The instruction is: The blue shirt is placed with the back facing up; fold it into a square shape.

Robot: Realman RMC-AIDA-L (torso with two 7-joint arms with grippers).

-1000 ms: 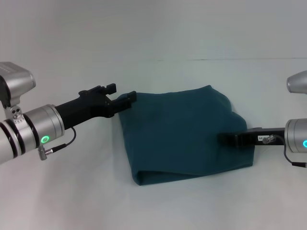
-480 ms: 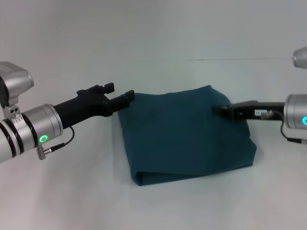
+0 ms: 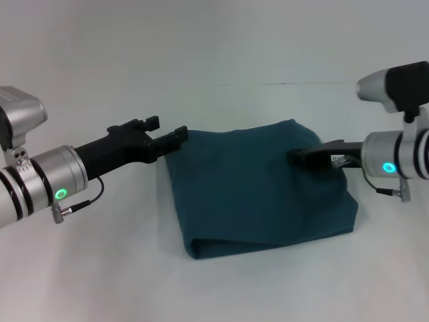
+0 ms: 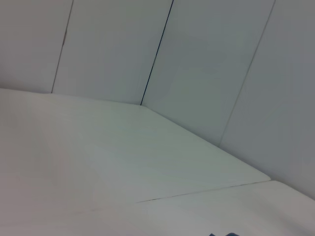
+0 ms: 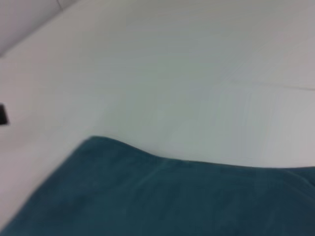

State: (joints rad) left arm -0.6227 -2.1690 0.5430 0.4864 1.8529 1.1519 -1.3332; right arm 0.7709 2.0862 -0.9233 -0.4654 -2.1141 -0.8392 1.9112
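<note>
blue shirt (image 3: 258,191) is laid folded, mid white surface (image 3: 100,268) | left tool (image 3: 167,135) is held open at its far-left corner, nothing gripped | right tool (image 3: 295,157) over right edge, state cannot be told

Blue shirt (image 3: 258,191) on table (image 3: 100,268), between end effectors, seemingly folded.

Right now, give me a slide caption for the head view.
Left gripper open at the folded blue shirt far-left corner; right gripper above its right side.
</note>
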